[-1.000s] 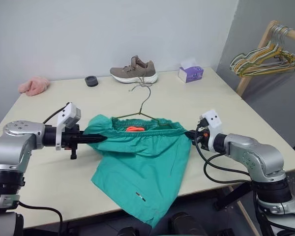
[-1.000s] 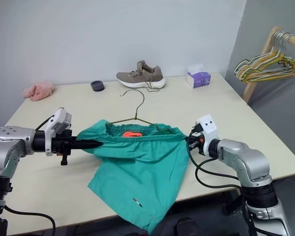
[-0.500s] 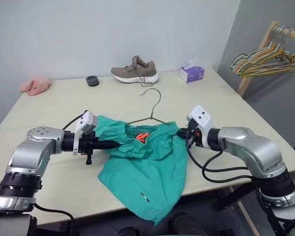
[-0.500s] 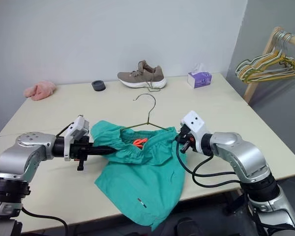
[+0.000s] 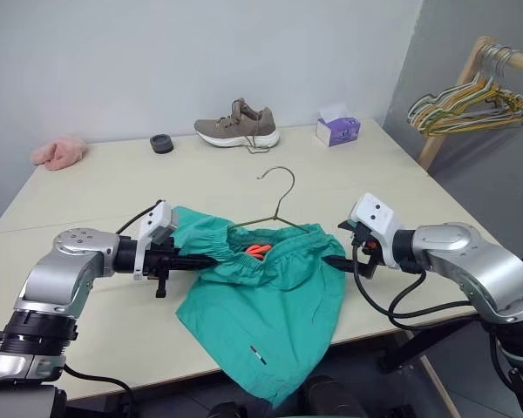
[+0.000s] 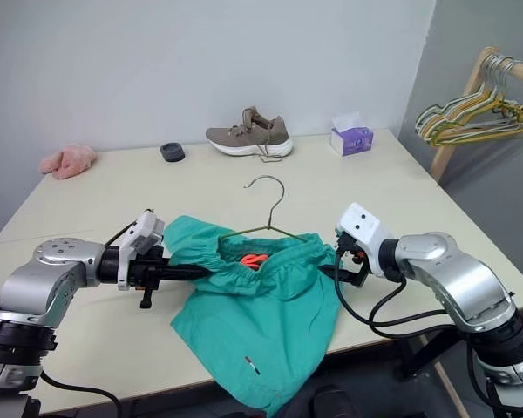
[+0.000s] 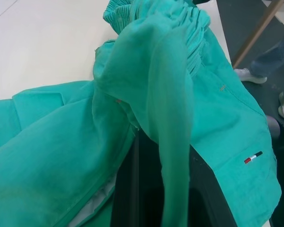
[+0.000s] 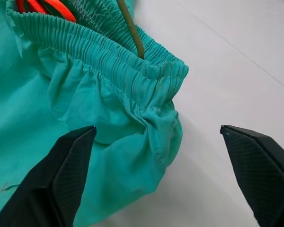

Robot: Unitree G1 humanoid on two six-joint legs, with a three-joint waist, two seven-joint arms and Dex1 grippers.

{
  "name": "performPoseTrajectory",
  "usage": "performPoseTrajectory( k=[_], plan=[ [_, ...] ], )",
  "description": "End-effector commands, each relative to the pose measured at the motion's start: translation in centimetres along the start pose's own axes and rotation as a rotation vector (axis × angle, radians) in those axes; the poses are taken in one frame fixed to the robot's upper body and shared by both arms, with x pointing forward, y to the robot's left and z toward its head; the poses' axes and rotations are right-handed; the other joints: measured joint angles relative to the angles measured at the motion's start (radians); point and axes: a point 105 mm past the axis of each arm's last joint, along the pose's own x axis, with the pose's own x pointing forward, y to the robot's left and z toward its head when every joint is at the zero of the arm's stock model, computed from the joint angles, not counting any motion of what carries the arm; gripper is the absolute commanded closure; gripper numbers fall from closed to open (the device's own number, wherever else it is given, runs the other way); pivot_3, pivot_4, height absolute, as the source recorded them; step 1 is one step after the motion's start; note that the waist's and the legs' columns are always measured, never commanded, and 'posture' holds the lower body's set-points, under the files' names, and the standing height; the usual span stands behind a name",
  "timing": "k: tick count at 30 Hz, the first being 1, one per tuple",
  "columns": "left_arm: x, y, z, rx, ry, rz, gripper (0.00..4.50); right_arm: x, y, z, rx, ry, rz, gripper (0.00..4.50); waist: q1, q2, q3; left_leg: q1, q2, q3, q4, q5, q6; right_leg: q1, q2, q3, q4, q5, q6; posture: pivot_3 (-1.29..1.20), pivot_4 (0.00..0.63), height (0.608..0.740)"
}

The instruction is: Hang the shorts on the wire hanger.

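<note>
The left gripper (image 5: 211,259) reaches in from the robot's left with its forearm nearly level and its black fingers pointing toward the right, tilted a little downward. The fingers are clamped together on the gathered waistband of the shorts (image 5: 270,305), and in the left wrist view the teal fabric (image 7: 151,109) drapes over and between them. The rest of the shorts lie just past this gripper's tips and below them, spread over the table (image 5: 87,183), with one leg hanging over the near edge; the small white mark (image 5: 258,353) shows on that leg.

The right gripper (image 5: 338,261) comes in from the robot's right, elbow bent, wrist angled so the fingers aim toward the left and slightly down. Its jaws stand wide apart and hold nothing: in the right wrist view the two black fingers (image 8: 61,175) frame the waistband's corner (image 8: 151,85), which lies between and just ahead of them, not pinched.

The wire hanger (image 5: 273,209) sits between the two grippers, its lower part tucked inside the waistband and its hook rising beyond the shorts, away from the robot. An orange drawstring (image 5: 257,252) shows inside the waistband opening, roughly midway between the grippers.
</note>
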Motion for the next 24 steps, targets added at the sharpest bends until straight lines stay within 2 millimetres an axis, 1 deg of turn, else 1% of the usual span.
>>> performPoseTrajectory(
  k=[1, 5, 7, 8, 9, 12, 18, 19, 20, 21, 22, 24],
  plan=[
    [0.3, -0.8, 1.2, 0.047, -0.017, -0.045, 4.5, 0.9, -0.3, 0.5, -0.053, -0.009, 0.005, 0.03, 0.0, 0.0, 0.0, 0.0, 0.0, 0.0, 0.0, 0.0, 0.0, 0.0, 0.0, 0.0, 0.0, 0.0, 0.0, -0.25, 0.0, 0.74],
    [0.5, -1.0, 1.3, 0.05, -0.017, -0.057, 4.5, 2.5, 1.0, 0.4, -0.078, 0.013, 0.138, 0.03, -0.001, 0.0, 0.0, 0.0, 0.0, 0.0, 0.0, 0.0, 0.0, 0.0, 0.0, 0.0, 0.0, 0.0, 0.0, -0.24, 0.0, 0.74],
    [0.5, -1.1, 1.3, 0.05, -0.017, -0.063, 4.5, 3.1, 1.1, 0.4, -0.087, 0.022, 0.172, 0.03, -0.001, 0.0, 0.0, 0.0, 0.0, 0.0, 0.0, 0.0, 0.0, 0.0, 0.0, 0.0, 0.0, 0.0, 0.0, -0.24, 0.0, 0.74],
    [0.5, -1.2, 1.3, 0.049, -0.017, -0.065, 4.5, 3.3, 1.1, 0.4, -0.094, 0.027, 0.184, 0.4, -0.001, 0.0, 0.0, 0.0, 0.0, 0.0, 0.0, 0.0, 0.0, 0.0, 0.0, 0.0, 0.0, 0.0, 0.0, -0.23, 0.0, 0.74],
    [0.5, -1.2, 1.4, 0.05, -0.017, -0.066, 4.5, 3.5, 1.1, 0.3, -0.108, 0.033, 0.206, 0.6, -0.001, 0.0, 0.0, 0.0, 0.0, 0.0, 0.0, 0.0, 0.0, 0.0, 0.0, 0.0, 0.0, 0.0, 0.0, -0.23, 0.0, 0.74],
    [0.4, -1.2, 1.4, 0.051, -0.016, -0.065, 4.5, 3.6, 1.2, 0.4, -0.127, 0.036, 0.239, 1.57, 0.001, 0.0, 0.0, 0.0, 0.0, 0.0, 0.0, 0.0, 0.0, 0.0, 0.0, 0.0, 0.0, 0.0, 0.0, -0.22, 0.0, 0.74],
    [0.4, -1.3, 1.2, 0.053, -0.017, -0.057, 4.5, 3.4, 1.5, 0.6, -0.146, 0.035, 0.285, 3.67, 0.002, 0.0, 0.0, 0.0, 0.0, -0.001, 0.0, 0.0, 0.0, 0.0, 0.0, -0.001, 0.0, 0.0, -0.001, -0.22, 0.0, 0.74],
    [0.4, -1.3, 1.2, 0.055, -0.018, -0.054, 4.5, 3.3, 1.6, 0.6, -0.148, 0.036, 0.291, 4.08, 0.002, 0.0, 0.0, 0.0, 0.0, -0.001, 0.0, 0.0, 0.0, 0.0, 0.0, -0.001, 0.0, 0.0, -0.001, -0.22, 0.0, 0.74],
    [0.4, -1.2, 1.1, 0.06, -0.015, -0.044, 4.5, 3.2, 1.7, 0.7, -0.15, 0.034, 0.299, 4.34, 0.002, 0.0, 0.0, 0.0, 0.0, -0.001, 0.0, 0.0, 0.0, 0.0, 0.0, -0.001, 0.0, 0.0, -0.001, -0.22, 0.0, 0.74],
    [0.5, -0.9, 1.0, 0.065, -0.014, -0.026, 4.5, 3.1, 1.8, 0.7, -0.149, 0.03, 0.307, 4.47, 0.002, 0.0, 0.0, 0.0, 0.0, -0.001, 0.0, 0.0, 0.0, 0.0, 0.0, -0.001, 0.0, 0.0, -0.001, -0.22, 0.0, 0.74],
    [0.5, -0.6, 1.0, 0.065, -0.016, -0.006, 4.5, 3.0, 1.9, 0.8, -0.149, 0.027, 0.311, 4.47, 0.002, 0.0, 0.0, 0.0, 0.0, -0.001, 0.0, 0.0, 0.0, 0.0, 0.0, 0.0, 0.0, 0.0, -0.001, -0.22, 0.0, 0.74],
    [0.4, 1.1, 1.5, 0.039, -0.058, 0.086, 4.5, 2.7, 2.0, 0.9, -0.138, 0.02, 0.317, 4.47, 0.004, 0.0, 0.0, 0.0, 0.0, -0.001, 0.0, 0.0, 0.0, 0.0, 0.0, -0.001, 0.0, 0.0, -0.001, -0.22, 0.0, 0.74]
  ],
)
